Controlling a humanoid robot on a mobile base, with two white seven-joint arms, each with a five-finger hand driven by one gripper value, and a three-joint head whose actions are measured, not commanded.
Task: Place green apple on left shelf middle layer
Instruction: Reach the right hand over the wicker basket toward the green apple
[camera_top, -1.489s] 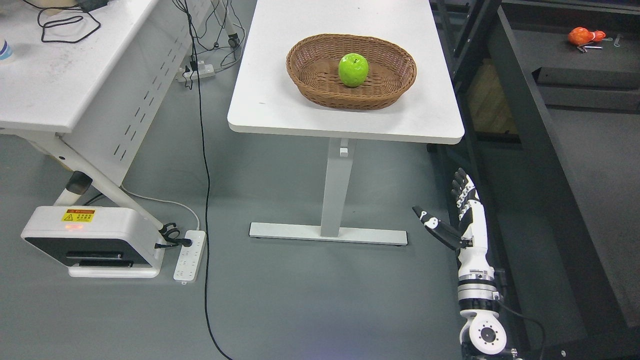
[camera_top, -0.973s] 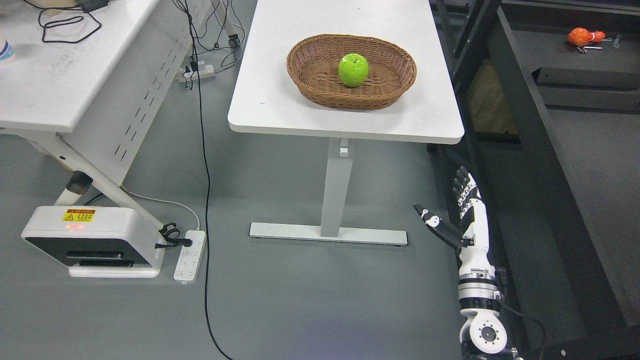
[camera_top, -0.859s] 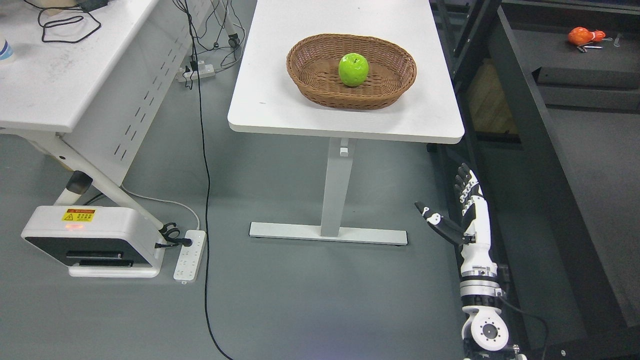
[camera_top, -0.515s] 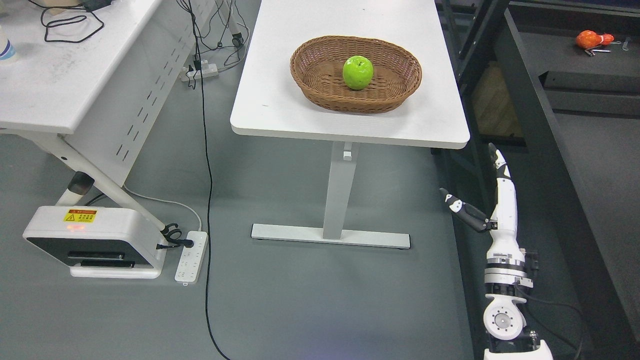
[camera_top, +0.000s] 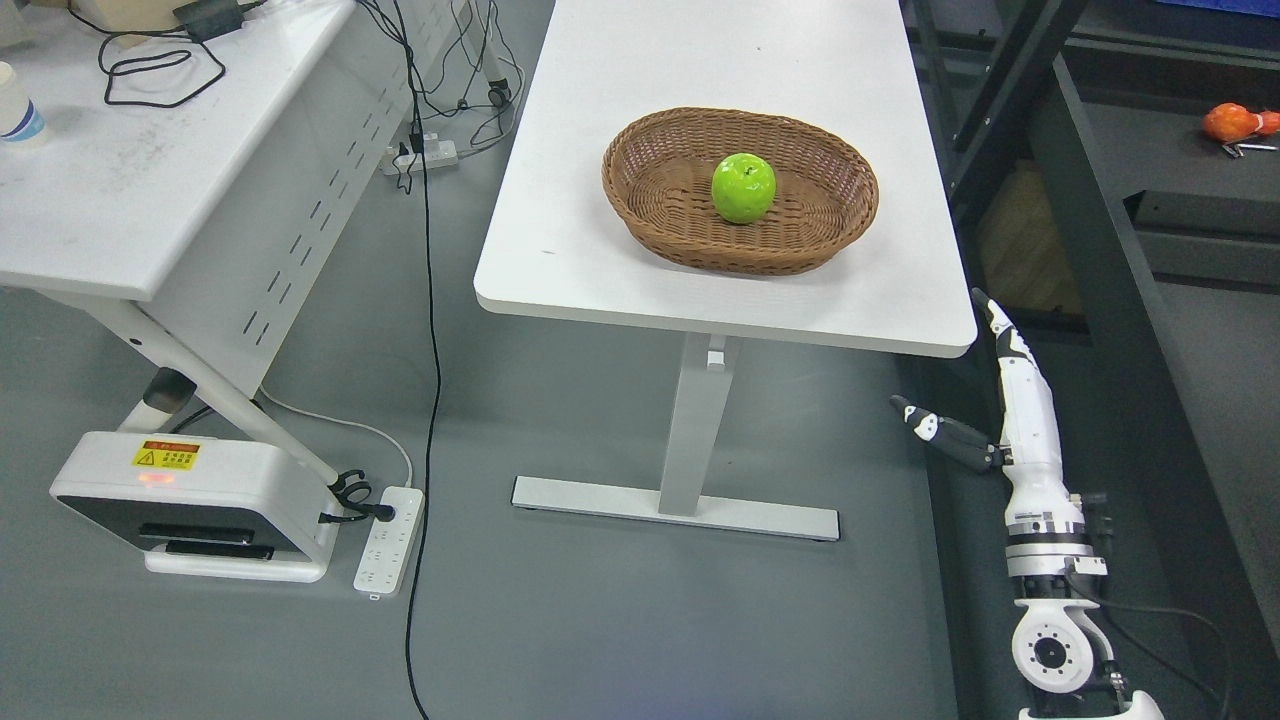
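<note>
Your green apple sits upright near the middle of the wicker basket, stem dimple up, touching nothing but the weave under it. The basket rests on the white table, toward its near right part, well inside the edges. You see the table's single white leg running down to a flat foot on the grey floor.

Your right hand is low at the right, below and just beyond the table's near right corner, well apart from the apple. Its fingers are straight and pointing away, thumb splayed out to the left: wide, holding nothing. The left arm does not show.

Far right, a dark shelf unit carries a small orange object. Left, a second white desk with a black cable and a paper cup; beneath it a white device with a yellow warning label, and a power strip on the floor
</note>
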